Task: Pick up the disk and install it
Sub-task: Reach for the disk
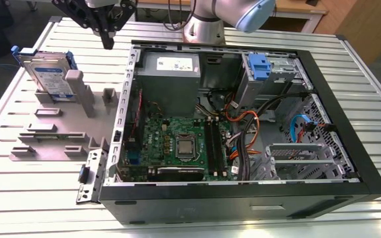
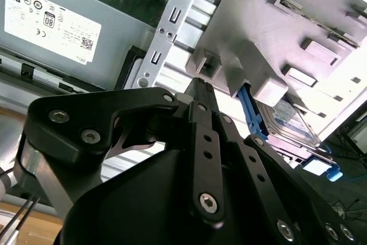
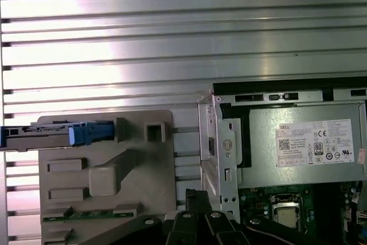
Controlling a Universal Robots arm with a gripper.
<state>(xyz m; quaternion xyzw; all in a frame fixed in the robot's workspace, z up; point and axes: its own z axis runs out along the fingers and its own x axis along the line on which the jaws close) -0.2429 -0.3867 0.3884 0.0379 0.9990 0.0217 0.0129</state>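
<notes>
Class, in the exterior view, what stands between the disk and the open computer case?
Upright posts of the grey holder block that holds the disk, shown in the exterior view.

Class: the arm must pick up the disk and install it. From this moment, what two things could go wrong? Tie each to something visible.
The tool hangs shut, apart from the silver hard drive in its blue plastic bracket; descending like that, it could knock the drive. The drive stands upright in the grey slotted holder block, so a skewed pull might jam it.
</notes>
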